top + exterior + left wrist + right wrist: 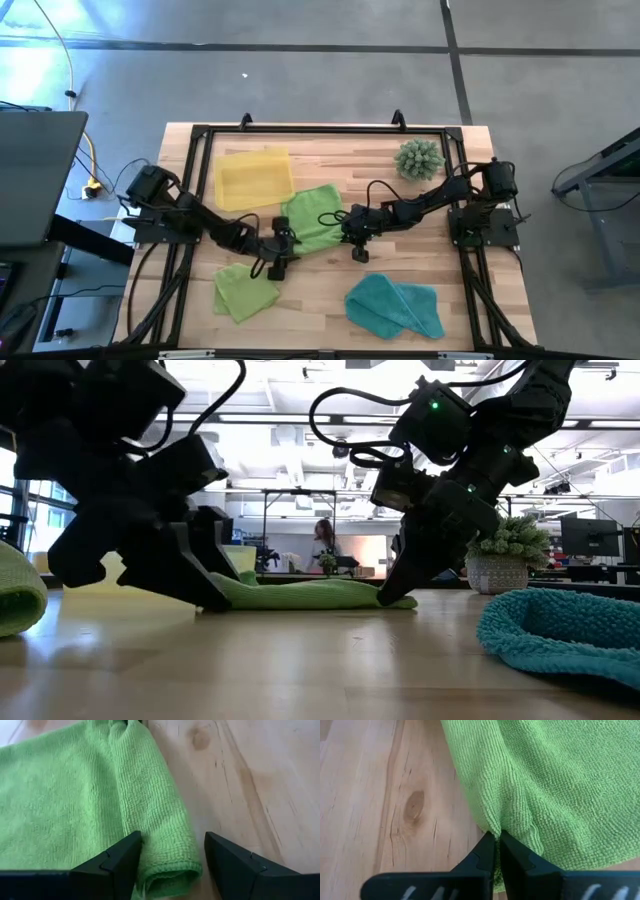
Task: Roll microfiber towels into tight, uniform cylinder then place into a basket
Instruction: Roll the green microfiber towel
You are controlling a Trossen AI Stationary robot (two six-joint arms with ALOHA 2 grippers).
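Plant well right of basket; teal towel apart.

teal towel cut off at low view's right edge, person behind blurred

basket back-left | plant back-right | towel centre, between both | table

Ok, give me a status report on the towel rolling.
Left gripper open, jaws astride the rolled edge of the middle green towel. Right gripper shut, pinching its other edge. Basket holds no towel. Nothing in the way.
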